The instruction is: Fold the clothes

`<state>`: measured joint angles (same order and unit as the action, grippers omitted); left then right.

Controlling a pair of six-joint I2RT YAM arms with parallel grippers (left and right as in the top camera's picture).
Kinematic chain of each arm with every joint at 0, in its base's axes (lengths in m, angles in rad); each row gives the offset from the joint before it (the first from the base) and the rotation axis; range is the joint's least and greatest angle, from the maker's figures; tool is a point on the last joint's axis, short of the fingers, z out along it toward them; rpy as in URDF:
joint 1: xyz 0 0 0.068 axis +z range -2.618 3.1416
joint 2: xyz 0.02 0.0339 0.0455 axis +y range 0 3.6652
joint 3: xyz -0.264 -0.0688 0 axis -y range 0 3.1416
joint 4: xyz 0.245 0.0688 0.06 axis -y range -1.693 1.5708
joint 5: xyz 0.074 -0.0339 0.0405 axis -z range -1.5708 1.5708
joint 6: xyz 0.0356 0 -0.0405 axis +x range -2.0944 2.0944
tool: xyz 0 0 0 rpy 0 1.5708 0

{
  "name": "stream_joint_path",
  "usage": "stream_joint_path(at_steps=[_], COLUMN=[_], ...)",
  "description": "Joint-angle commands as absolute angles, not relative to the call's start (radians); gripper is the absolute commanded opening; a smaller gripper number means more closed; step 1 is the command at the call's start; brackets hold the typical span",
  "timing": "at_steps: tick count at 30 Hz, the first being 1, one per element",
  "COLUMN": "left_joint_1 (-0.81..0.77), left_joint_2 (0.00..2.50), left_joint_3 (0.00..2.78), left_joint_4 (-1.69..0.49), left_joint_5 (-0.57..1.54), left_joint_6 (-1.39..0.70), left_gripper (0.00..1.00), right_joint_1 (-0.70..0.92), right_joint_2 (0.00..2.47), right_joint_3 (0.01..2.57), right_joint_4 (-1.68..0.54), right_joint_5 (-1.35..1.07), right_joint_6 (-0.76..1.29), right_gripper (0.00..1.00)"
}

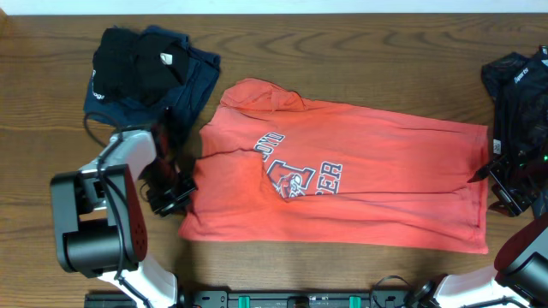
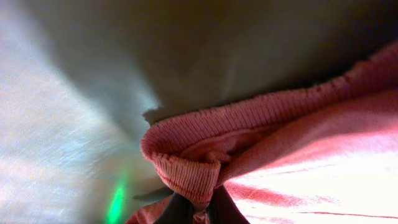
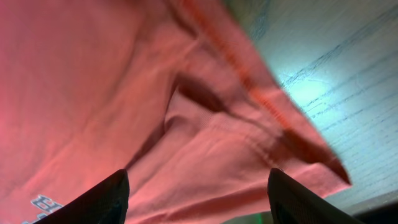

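Ribbed edge (image 2: 186, 165) sits pinched in the closed left fingers (image 2: 177, 214), overhead's lower left. The T-shirt (image 1: 385, 180) stretches rightward to the open right fingers (image 3: 102, 199).

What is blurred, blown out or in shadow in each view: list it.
Overhead: evenly lit and mostly sharp, the left gripper blurred, the orange T-shirt crisp, shadows soft. Left wrist: very close, ribbed hem in focus, table behind blurred and washed out, lower-right fabric overexposed, top dark. Right wrist: fabric slightly soft, pale glare on the table, right end effector's fingers dark silhouettes.
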<state>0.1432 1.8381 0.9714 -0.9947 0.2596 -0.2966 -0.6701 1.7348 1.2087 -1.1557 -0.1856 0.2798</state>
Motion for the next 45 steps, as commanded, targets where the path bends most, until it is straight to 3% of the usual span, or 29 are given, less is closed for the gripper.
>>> stream_joint_path(at_steps=[1,6,8,11,17,23,26,29,31,37,42,45], left_joint_1=[0.204,0.226,0.226,0.226,0.223,0.223,0.217,0.191,0.161,0.055,-0.005,-0.022], left_joint_2=[1.796,1.705,1.685,1.672,1.670,1.629,1.582,1.531,1.499,1.457,1.458,1.458], left_joint_3=[0.953,0.953,0.953,0.953,0.963,1.042,1.098,1.146,1.164,1.167,1.167,1.167], left_joint_4=[-1.034,-1.036,-1.037,-1.043,-1.042,-1.039,-1.035,-1.015,-0.992,-0.942,-0.921,-0.901], left_joint_5=[0.209,0.208,0.209,0.209,0.210,0.300,0.355,0.403,0.409,0.408,0.408,0.408], left_joint_6=[-0.311,-0.305,-0.305,-0.304,-0.282,-0.196,-0.158,-0.128,-0.127,-0.127,-0.127,-0.128], left_gripper=[0.06,0.09,0.43,0.57,0.57,0.53,0.53,0.53,0.54,0.57,0.57,0.58], right_joint_1=[-0.678,-0.673,-0.666,-0.653,-0.622,-0.580,-0.551,-0.523,-0.515,-0.511,-0.511,-0.511], right_joint_2=[1.736,1.736,1.736,1.736,1.737,1.766,1.807,1.870,1.908,1.970,1.971,1.971], right_joint_3=[1.213,1.213,1.213,1.213,1.213,1.213,1.213,1.213,1.213,1.213,1.213,1.213], right_joint_4=[-1.134,-1.052,-1.023,-0.970,-0.841,-0.698,-0.668,-0.619,-0.579,-0.521,-0.463,-0.427], right_joint_5=[-0.193,-0.286,-0.313,-0.354,-0.393,-0.285,-0.278,-0.229,-0.242,-0.274,-0.295,-0.328], right_joint_6=[0.272,0.271,0.271,0.238,0.186,0.231,0.231,0.231,0.231,0.251,0.250,0.253], right_gripper=[0.70,0.71,0.71,0.71,0.69,0.46,0.46,0.57,0.57,0.43,0.40,0.30])
